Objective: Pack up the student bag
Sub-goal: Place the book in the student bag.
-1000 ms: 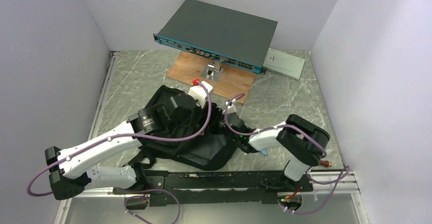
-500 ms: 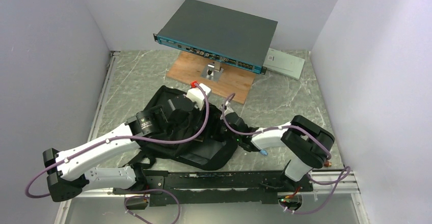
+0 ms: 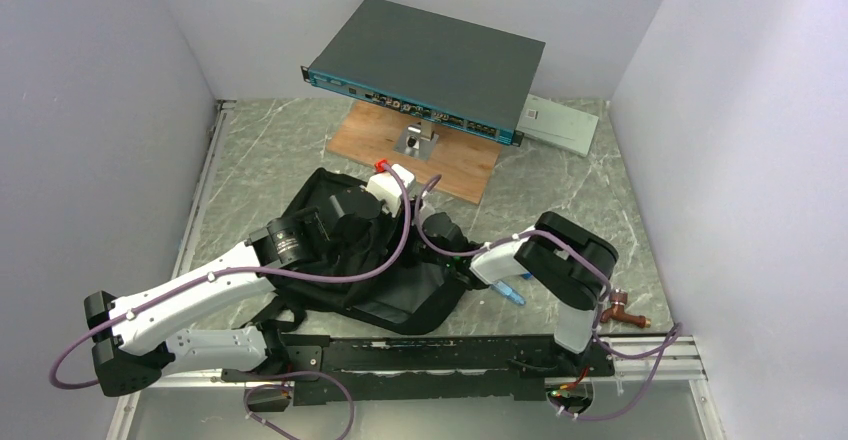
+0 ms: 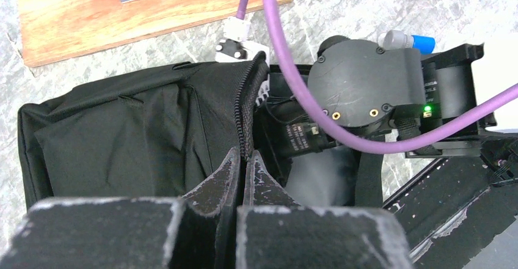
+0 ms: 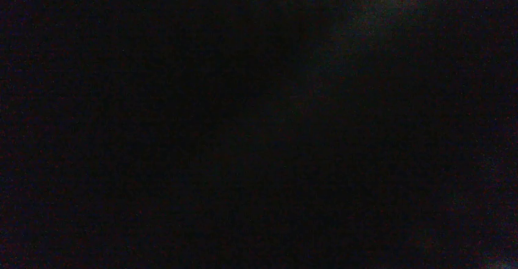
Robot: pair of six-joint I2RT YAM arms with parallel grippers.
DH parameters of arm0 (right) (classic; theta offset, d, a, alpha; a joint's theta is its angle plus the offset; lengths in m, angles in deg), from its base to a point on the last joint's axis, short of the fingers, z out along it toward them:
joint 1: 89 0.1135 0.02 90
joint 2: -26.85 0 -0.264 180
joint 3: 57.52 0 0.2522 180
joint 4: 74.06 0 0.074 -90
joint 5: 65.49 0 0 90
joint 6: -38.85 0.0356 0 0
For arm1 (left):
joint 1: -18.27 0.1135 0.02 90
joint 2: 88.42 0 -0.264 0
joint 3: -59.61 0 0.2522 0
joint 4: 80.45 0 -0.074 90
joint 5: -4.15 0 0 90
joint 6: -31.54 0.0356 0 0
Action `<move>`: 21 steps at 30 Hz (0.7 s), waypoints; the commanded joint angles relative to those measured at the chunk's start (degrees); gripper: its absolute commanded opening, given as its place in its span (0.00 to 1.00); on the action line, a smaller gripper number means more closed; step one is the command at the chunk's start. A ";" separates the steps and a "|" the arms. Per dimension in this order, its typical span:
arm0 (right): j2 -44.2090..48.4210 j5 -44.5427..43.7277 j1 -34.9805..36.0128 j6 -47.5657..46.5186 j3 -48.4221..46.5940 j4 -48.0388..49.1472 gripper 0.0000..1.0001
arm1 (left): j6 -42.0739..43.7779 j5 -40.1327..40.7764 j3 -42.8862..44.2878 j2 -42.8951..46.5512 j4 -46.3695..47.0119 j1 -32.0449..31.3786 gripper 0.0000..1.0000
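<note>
— While the left gripper is clenched on the bag at its zip edge, which step would you say is in hand?

— Loading, I think. The bag lies in the middle of the bench, just beyond the arm bases and on the near side of the board and the rack unit. The left gripper lifts the lip so the mouth gapes, and the right arm reaches in from the right.

— And the right gripper?

— Buried in the bag — its own camera gives nothing but black. It is closed tight, but whether on something or on nothing I cannot tell.

— So the next move?

— If it has something, let go deep inside. Then draw straight back out through the mouth without snagging the zip or the cable. The left should not slacken until the right is clear — otherwise the fabric flops over the arm.

— Anything left to pack?

— A small blue-tipped thing lies on the bench just right of the bag, under the right arm. It is too small to name, but it may be next.
</note>
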 commanded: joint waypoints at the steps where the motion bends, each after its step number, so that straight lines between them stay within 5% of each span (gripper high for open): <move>1: -1.42 -2.62 1.10 -0.18 -4.31 6.57 0.06 | -0.34 -1.00 2.05 0.29 3.27 -0.03 0.00; 10: 1.22 1.47 1.48 -2.96 -0.54 7.08 0.38 | -0.15 -1.48 2.69 -1.23 3.04 -0.04 0.00; 14: 10.54 1.40 1.48 -13.11 3.21 -4.08 0.53 | 0.40 -1.29 2.76 -1.11 2.82 -0.03 0.00; 21: 35.69 -7.93 1.48 -27.70 10.84 -26.47 0.56 | 0.92 -0.17 1.33 -0.83 4.05 -0.03 0.00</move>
